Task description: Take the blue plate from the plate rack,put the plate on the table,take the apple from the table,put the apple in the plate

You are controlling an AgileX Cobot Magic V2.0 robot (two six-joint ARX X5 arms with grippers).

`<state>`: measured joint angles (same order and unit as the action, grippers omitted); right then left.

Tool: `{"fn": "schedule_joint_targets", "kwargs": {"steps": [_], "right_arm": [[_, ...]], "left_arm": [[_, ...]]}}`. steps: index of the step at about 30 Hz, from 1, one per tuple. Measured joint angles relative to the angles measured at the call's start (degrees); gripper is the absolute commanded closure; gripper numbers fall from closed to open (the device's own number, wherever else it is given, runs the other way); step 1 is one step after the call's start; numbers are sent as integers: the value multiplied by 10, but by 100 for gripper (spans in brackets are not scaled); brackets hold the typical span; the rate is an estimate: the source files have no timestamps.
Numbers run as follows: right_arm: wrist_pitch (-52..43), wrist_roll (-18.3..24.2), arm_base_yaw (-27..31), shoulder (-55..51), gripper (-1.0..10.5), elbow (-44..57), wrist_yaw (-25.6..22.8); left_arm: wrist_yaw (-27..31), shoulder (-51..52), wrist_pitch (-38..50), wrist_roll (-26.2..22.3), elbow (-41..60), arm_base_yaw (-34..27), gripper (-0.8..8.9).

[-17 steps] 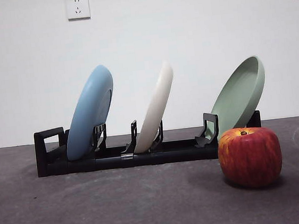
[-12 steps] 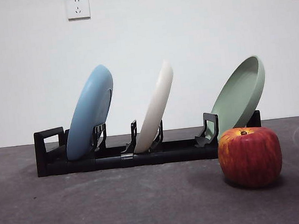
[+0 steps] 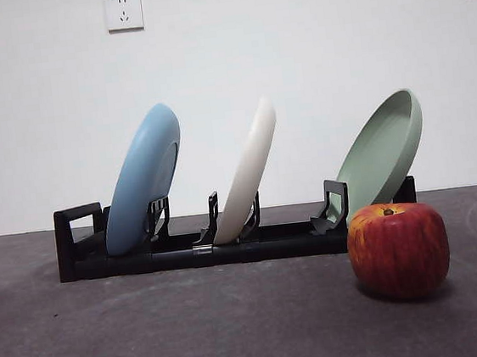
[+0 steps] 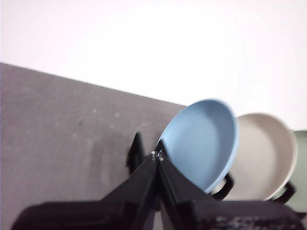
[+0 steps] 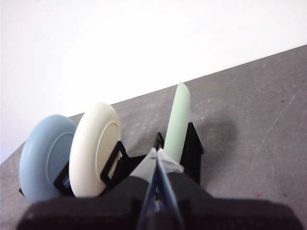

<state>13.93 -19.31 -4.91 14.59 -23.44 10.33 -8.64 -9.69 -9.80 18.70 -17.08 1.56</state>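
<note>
The blue plate (image 3: 143, 180) leans in the left slot of the black plate rack (image 3: 203, 249) on the grey table (image 3: 195, 336). The red apple (image 3: 399, 249) sits on the table in front of the rack's right end. In the left wrist view my left gripper (image 4: 157, 155) is shut and empty, apart from the blue plate (image 4: 204, 141). In the right wrist view my right gripper (image 5: 157, 153) is shut and empty, apart from the rack (image 5: 192, 148); the blue plate (image 5: 45, 158) shows at the far end. Neither gripper shows in the front view.
A cream-white plate (image 3: 249, 170) stands in the rack's middle slot and a sage-green plate (image 3: 384, 155) leans at its right end, behind the apple. A white wall with two sockets (image 3: 124, 11) rises behind the table.
</note>
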Motion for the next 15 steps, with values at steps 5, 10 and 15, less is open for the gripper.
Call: {"fn": "schedule_joint_targets", "kwargs": {"steps": [5,10,15], "right_arm": [[52,19,0,118,958,-125,2],[114,59,0,230,958,-239,15],[179,107,0,321,945,-311,100]], "left_arm": [[-59,-108,-10,-3,-112,0,820],[-125,-225,-50,-24,-230,0,818],[-200,-327,-118,-63,-330,0,798]]}}
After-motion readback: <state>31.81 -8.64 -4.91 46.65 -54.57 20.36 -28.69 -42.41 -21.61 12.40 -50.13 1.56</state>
